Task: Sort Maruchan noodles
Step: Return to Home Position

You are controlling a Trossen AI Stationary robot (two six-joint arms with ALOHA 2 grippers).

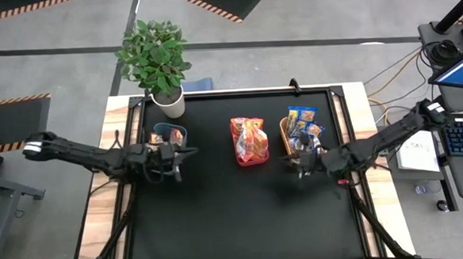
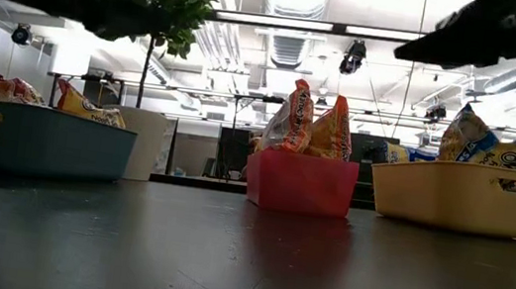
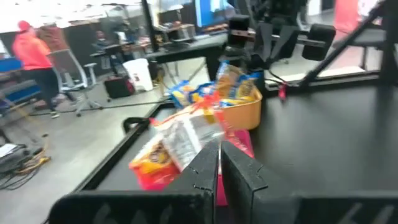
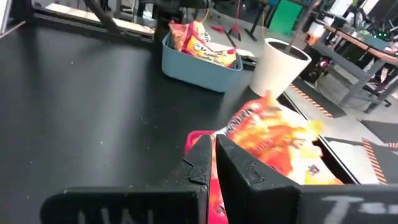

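Observation:
All the Maruchan noodle packets I see lie in bins on the black table. Orange ones fill the teal bin [image 1: 159,130] [image 2: 39,139], red-orange ones stand up in the red bin [image 1: 248,140] [image 2: 300,182], and blue-and-yellow ones sit in the tan bin [image 1: 284,129] [image 2: 456,194]. My left gripper [image 1: 174,162] [image 3: 219,168] hovers just near-side of the teal bin, shut and empty. My right gripper [image 1: 302,164] [image 4: 213,158] hovers just near-side of the tan bin, also shut and empty. Each wrist view looks across the red bin toward the other arm.
A potted plant in a white pot [image 1: 168,101] [image 4: 281,65] stands at the table's far left corner, behind the teal bin. The near half of the black mat [image 1: 244,224] holds no objects. A laptop and cables [image 1: 460,94] sit off the table's right side.

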